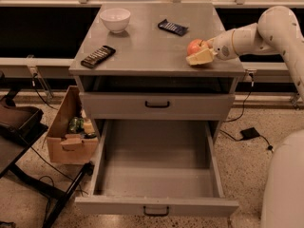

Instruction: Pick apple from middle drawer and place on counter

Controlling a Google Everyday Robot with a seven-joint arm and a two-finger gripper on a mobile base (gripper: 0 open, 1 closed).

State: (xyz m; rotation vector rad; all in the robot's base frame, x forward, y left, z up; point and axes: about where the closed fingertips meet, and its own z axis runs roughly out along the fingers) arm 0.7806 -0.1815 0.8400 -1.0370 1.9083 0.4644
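Releasing the apple from the opening fingers of the gripper, low over the counter's right front corner, likely for a gentle set-down without rolling; leaving the middle drawer pulled out below.

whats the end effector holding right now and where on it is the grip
The end effector is releasing the apple, fingers opening low on its near and right sides, at the right front of the counter.

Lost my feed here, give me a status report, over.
Gripper over counter near its right edge, jaws opening around apple. Apple low over the surface. Bowl and remote well clear.
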